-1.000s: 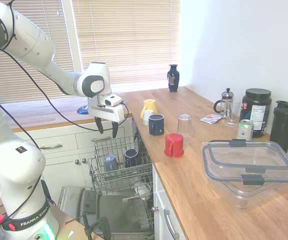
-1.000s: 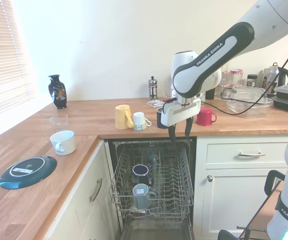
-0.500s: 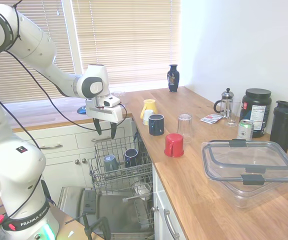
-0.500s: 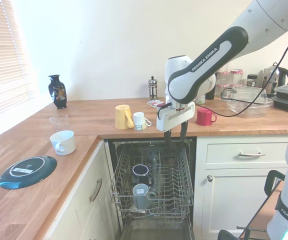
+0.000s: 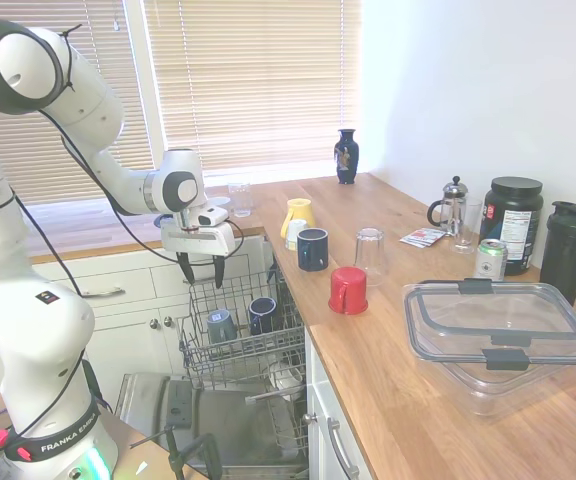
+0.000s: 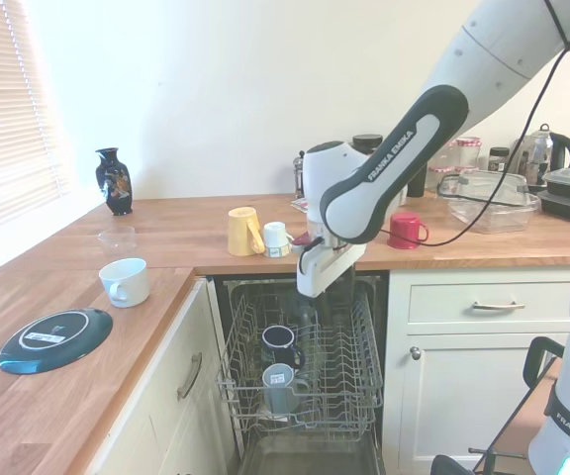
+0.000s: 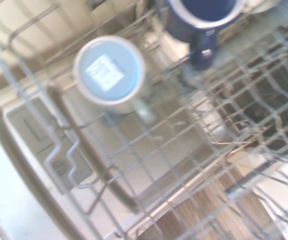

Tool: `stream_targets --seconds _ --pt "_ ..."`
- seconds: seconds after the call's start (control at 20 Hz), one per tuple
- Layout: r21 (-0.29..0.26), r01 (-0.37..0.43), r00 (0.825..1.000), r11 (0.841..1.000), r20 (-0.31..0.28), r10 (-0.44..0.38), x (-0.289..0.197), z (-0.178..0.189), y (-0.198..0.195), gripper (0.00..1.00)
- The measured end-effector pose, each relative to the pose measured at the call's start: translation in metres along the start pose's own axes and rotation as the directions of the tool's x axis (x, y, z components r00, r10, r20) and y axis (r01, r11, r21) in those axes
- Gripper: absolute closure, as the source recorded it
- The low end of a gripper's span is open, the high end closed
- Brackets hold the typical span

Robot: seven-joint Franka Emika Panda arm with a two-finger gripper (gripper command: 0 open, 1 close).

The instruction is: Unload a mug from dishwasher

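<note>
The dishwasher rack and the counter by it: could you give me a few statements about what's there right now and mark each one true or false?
1. The slate-grey mug sits upside down in the dishwasher rack. True.
2. The gripper is holding the slate-grey mug. False: it hangs above the rack with open, empty fingers.
3. A dark navy mug stands in the rack right beside the grey one. True.
4. The red cup is in the rack too. False: it stands upside down on the wooden counter.
5. The dishwasher door is closed. False: it is dropped open and the rack is pulled out.
</note>
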State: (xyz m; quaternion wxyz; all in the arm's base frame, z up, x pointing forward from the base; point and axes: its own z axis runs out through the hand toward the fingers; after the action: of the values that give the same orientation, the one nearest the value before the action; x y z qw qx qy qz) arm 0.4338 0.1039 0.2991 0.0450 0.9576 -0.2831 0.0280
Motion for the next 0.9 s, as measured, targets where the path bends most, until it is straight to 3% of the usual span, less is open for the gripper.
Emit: stream_targets --seconds 0.5,0.9 --pt "-0.052 0.130 0.992 0.990 0.006 -0.130 -0.004 0.063 -0.033 0.00" --pt "-0.099 0.228 0.973 0.969 0.002 -0.229 -0.004 0.100 -0.045 0.00"
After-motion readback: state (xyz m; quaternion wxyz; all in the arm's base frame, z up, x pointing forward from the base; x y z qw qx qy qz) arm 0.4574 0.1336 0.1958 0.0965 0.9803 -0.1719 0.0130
